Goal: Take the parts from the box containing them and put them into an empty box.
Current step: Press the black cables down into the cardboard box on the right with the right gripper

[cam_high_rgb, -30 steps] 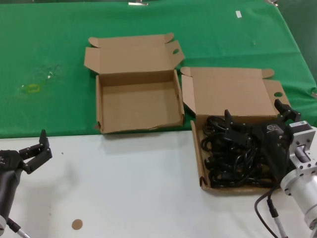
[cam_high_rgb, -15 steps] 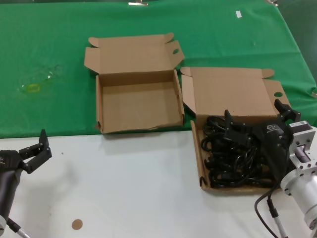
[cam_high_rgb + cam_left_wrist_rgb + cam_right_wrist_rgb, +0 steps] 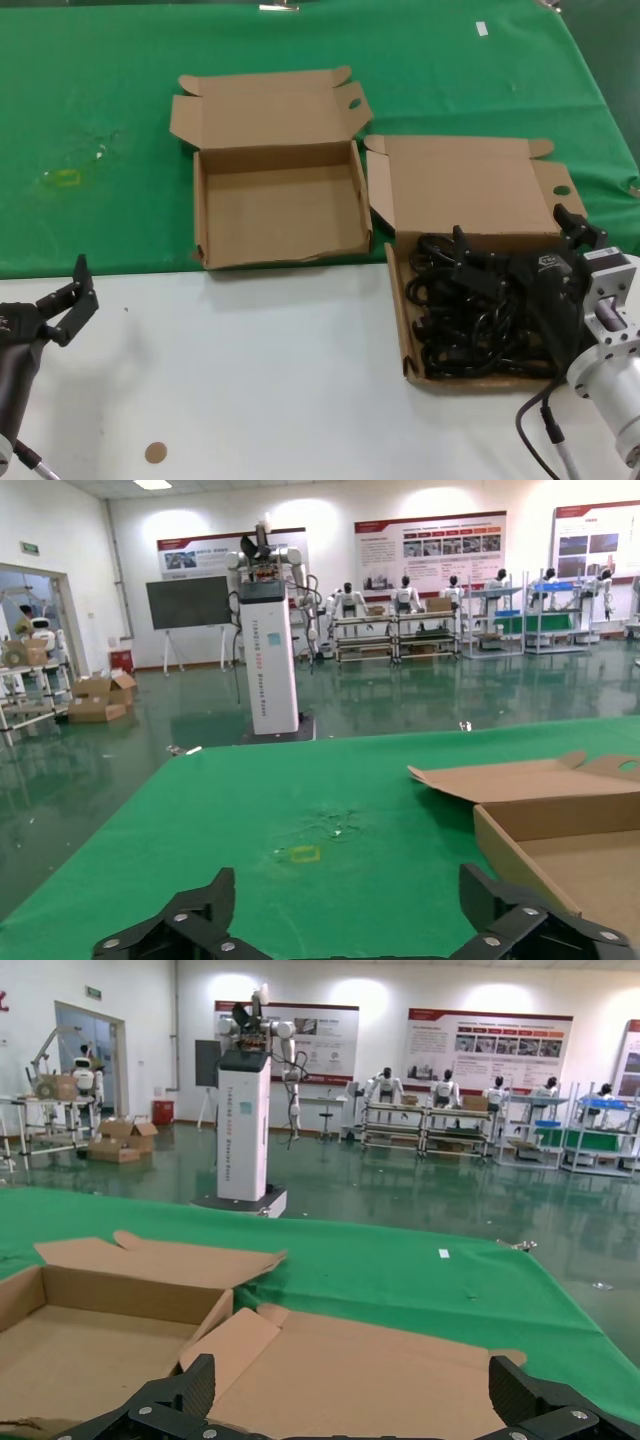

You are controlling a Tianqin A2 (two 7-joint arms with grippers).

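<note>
The empty box (image 3: 280, 212) lies open on the green cloth, both lid flaps splayed outward. To its right the box containing the parts (image 3: 397, 312) holds several black power cords (image 3: 468, 322); its lid (image 3: 462, 188) stands back. My right gripper (image 3: 515, 235) is open wide just above the cords, near the box's right side, holding nothing. In the right wrist view the right gripper (image 3: 352, 1390) faces that lid (image 3: 380, 1360), with the empty box (image 3: 90, 1335) to one side. My left gripper (image 3: 62, 300) is open and empty over the white table at the near left; the left wrist view shows it too (image 3: 347, 905).
A green cloth (image 3: 100, 90) covers the far half of the table; the near half is white (image 3: 260, 380). A yellow mark (image 3: 65, 178) lies on the cloth at the left. A small brown disc (image 3: 155, 452) lies near the front edge.
My left gripper has shifted slightly left. My right gripper has stayed over the cords, barely moving. The boxes and cords have not moved.
</note>
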